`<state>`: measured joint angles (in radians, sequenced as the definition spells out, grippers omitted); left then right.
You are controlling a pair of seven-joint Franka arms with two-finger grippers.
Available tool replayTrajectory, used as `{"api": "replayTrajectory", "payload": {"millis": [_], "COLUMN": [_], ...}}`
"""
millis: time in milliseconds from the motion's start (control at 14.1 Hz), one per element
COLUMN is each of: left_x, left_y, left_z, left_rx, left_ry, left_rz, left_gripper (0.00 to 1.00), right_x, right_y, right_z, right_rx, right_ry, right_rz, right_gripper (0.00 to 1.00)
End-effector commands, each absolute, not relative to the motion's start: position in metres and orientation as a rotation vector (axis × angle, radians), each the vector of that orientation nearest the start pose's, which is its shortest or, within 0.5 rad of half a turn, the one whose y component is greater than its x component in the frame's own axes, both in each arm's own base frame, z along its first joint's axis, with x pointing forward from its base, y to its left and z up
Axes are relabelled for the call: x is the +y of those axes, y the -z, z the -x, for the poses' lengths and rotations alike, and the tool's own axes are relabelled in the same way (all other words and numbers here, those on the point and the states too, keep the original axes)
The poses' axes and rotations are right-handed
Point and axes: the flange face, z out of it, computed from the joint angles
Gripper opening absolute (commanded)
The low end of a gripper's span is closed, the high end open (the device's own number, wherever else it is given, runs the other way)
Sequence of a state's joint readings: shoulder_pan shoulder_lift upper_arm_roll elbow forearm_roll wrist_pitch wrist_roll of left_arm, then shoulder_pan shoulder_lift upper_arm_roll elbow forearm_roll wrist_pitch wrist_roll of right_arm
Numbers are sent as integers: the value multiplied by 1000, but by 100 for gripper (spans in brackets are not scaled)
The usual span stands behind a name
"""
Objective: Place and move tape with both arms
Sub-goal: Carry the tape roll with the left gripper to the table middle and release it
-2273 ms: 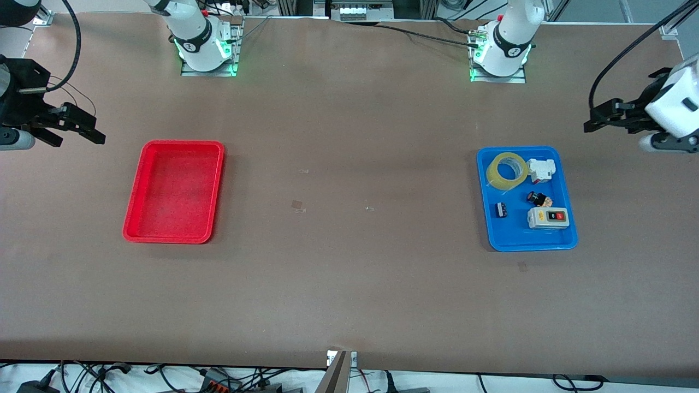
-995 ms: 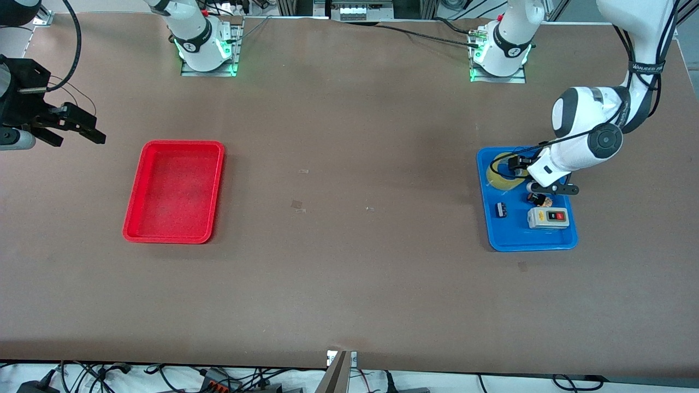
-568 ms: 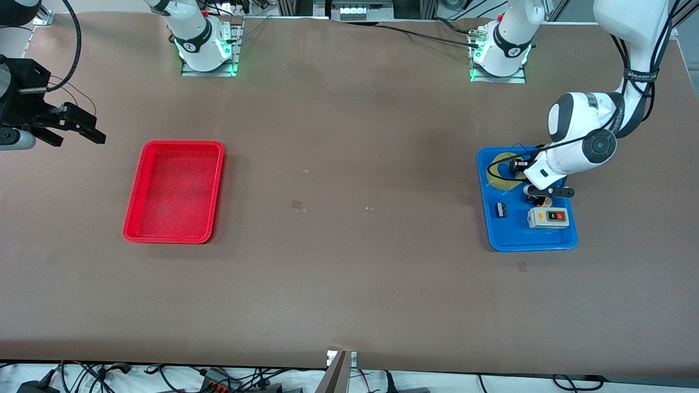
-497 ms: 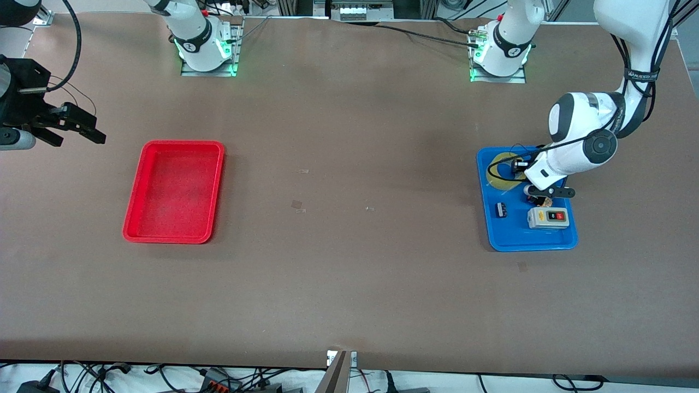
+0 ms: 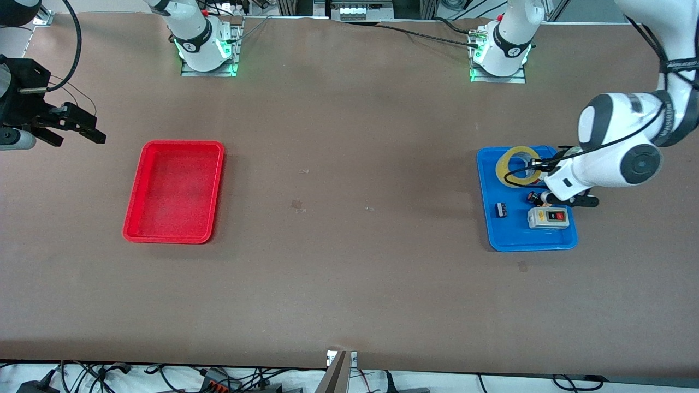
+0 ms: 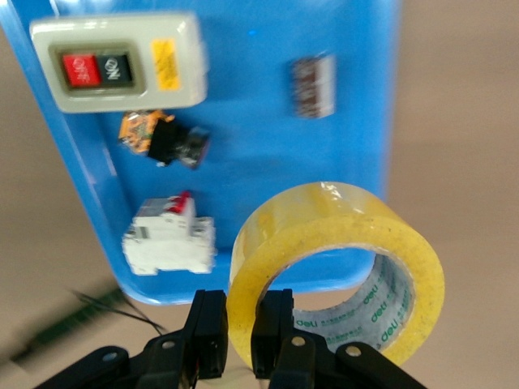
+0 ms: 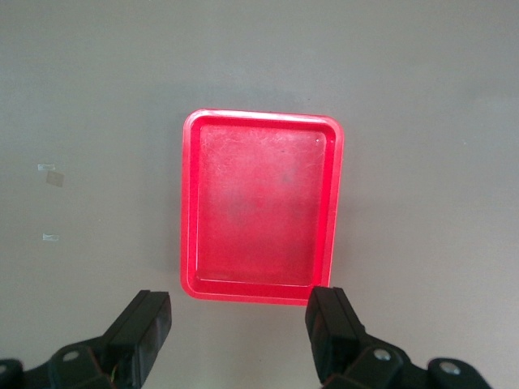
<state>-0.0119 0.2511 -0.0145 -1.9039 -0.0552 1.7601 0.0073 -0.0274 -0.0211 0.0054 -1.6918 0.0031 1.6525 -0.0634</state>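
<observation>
The left claw [image 6: 239, 340] grips one tape roll [image 6: 336, 263] by its wall, lifted over the blue tray [image 5: 513, 237]. Below it lie four small parts: a switch box [image 6: 117, 71], a breaker [image 6: 169, 241], a button [image 6: 162, 142], a block [image 6: 312, 85]. The right claw [image 7: 239, 328] waits spread above one red tray [image 7: 259, 207] on the brown worktop [image 5: 349, 284].

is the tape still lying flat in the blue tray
No, the left gripper has its fingers clamped on the wall of the tape, holding it lifted and roughly level above the blue tray.
</observation>
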Motion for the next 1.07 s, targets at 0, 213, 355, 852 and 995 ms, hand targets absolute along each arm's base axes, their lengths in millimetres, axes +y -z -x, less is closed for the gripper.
{"api": "replayTrajectory", "payload": {"millis": [0,213,355,852,995], "left_x": [-105,-217,-292,-504,-510], "left_y": [-340,-323,-314,-253,-251], "left_z": [-581,-579,-563,-500,-497], "left_rx": [-157,-418,-643,-1092,-1064], "left_ry": [-701,-692,-604,-439,-427], "left_rz": [3150,3153,3126,3110,3115], "left_gripper": [0,0,0,1,26], "right_x": [-10,-8,-8,-15,-16], "right_y": [-594,-594,-592,-585,-586], "right_z": [-550,-550,-549,-548,-547], "right_rx": [-78,-83,-85,-61,-54], "right_ry": [-23,-23,-33,-76,-75], "right_rz": [3131,3129,3129,3124,3124], "right_gripper": [100,100,100,100,100]}}
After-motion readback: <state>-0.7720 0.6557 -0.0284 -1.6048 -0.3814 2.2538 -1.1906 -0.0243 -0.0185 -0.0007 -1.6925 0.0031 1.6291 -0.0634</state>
